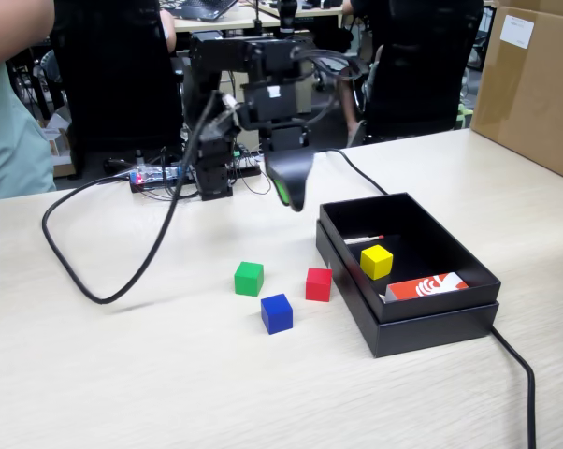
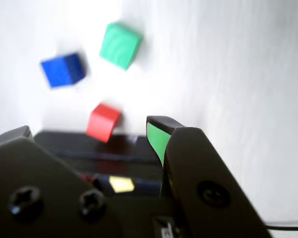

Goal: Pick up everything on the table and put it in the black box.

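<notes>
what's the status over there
Gripper up off the table, empty, state unclear. Green, blue, red cubes still out. Yellow cube in box. Nothing blocking.

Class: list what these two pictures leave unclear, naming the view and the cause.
- Gripper, fixed view: fingers overlap, so open or shut is unclear.
- Small yellow cube, wrist view: blurred, partly behind the gripper body.
- Orange and white packet in the black cardboard box, fixed view: print too small.

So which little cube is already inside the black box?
The yellow cube. It sits inside the black box, while the green, red and blue cubes are on the table.
</notes>
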